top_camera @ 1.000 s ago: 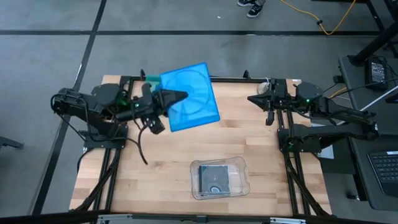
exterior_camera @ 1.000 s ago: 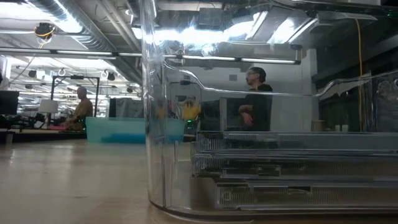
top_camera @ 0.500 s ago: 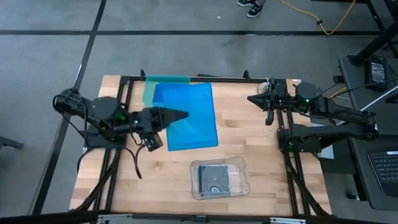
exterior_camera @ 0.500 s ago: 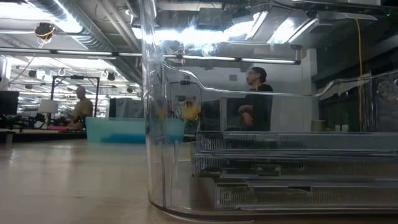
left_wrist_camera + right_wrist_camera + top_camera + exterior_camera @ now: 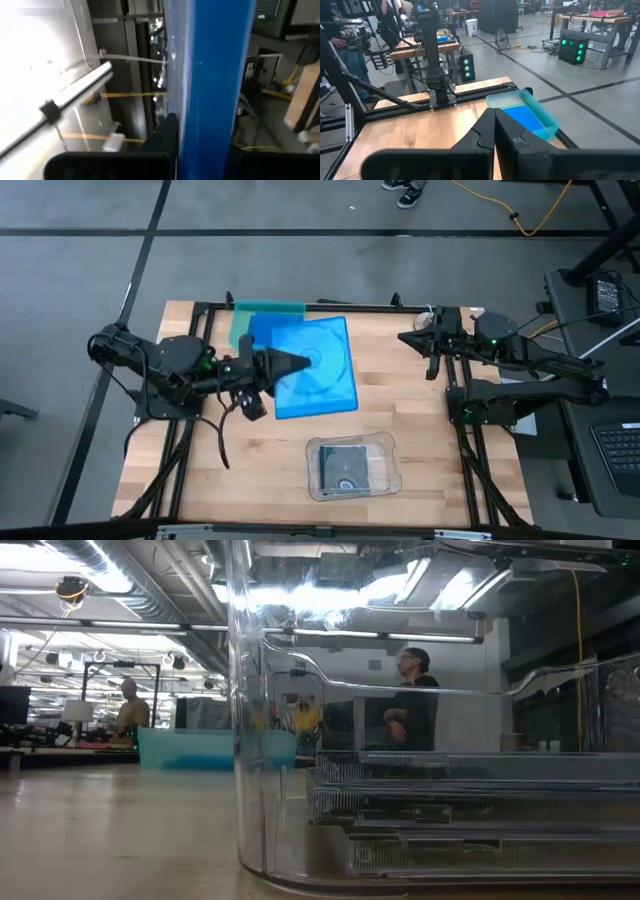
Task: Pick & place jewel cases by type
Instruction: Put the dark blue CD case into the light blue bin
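Observation:
A bright blue jewel case (image 5: 320, 365) hangs above the middle of the table, with my left gripper (image 5: 298, 363) shut on it. At the far edge stands the teal tray (image 5: 266, 318), and the right wrist view shows a blue case (image 5: 522, 116) lying in it. The clear tray (image 5: 352, 468) near the front edge holds dark jewel cases (image 5: 345, 467); in the low view they lie stacked (image 5: 470, 810). My right gripper (image 5: 405, 338) waits shut at the far right, above the table. My left gripper pinches the blue case between its two fingers (image 5: 167, 135) at the edge that faces the table's left (image 5: 200, 145). The fingers come in about level from the table's left. The case is lifted clear of the table, its broad face turned up, reaching out beyond the fingertips toward the right.
Black frame rails (image 5: 300, 305) run along the table's far edge and beside both arm bases. Bare wood (image 5: 250, 460) lies between the two trays and left of the clear tray. People stand in the room beyond the table.
My left gripper has swung toward the table's near edge with the blue case, away from the teal tray, and has rolled at the wrist. The case has turned with it and now lies squarer to the table, still lifted clear.

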